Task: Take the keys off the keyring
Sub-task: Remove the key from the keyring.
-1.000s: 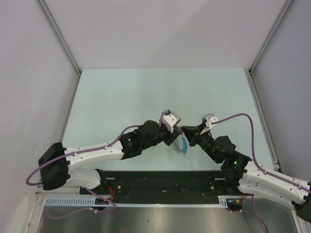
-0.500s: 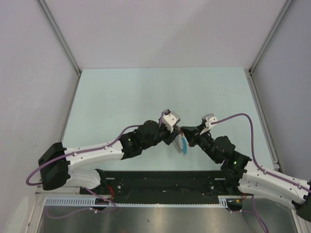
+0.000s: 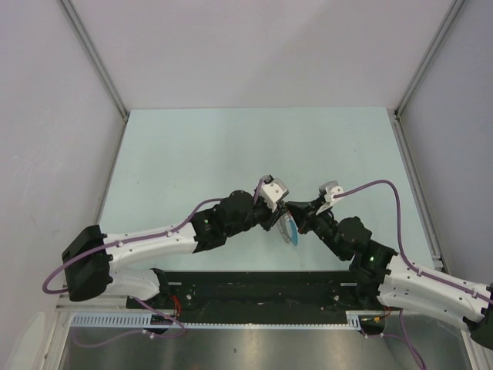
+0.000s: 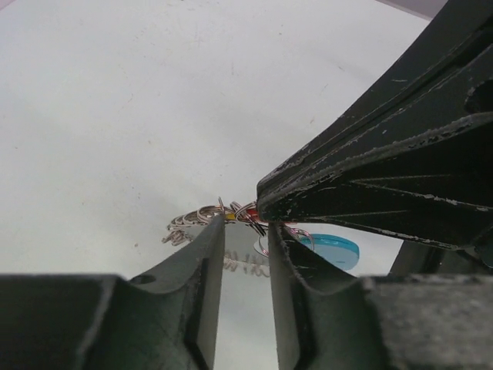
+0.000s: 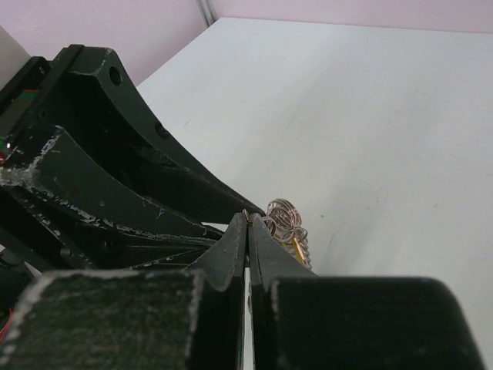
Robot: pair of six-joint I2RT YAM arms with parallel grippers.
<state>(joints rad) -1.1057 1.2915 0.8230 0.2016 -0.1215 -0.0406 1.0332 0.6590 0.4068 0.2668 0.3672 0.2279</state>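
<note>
Keyring (image 4: 202,218) of floppy silvery coils with a blue arc sat between both tips: right end effector (image 5: 248,230) pinched shut on it, left end effector (image 4: 246,231) half-spread, grip unclear. Probably light, slippery; take it beside the tiny red-headed key (image 4: 251,213).

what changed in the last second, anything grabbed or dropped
The right arm crept slightly. Nothing was taken or let go. Unchanged: the right gripper stays pinched shut on the keyring, and the left jaws stay parted at it.
</note>
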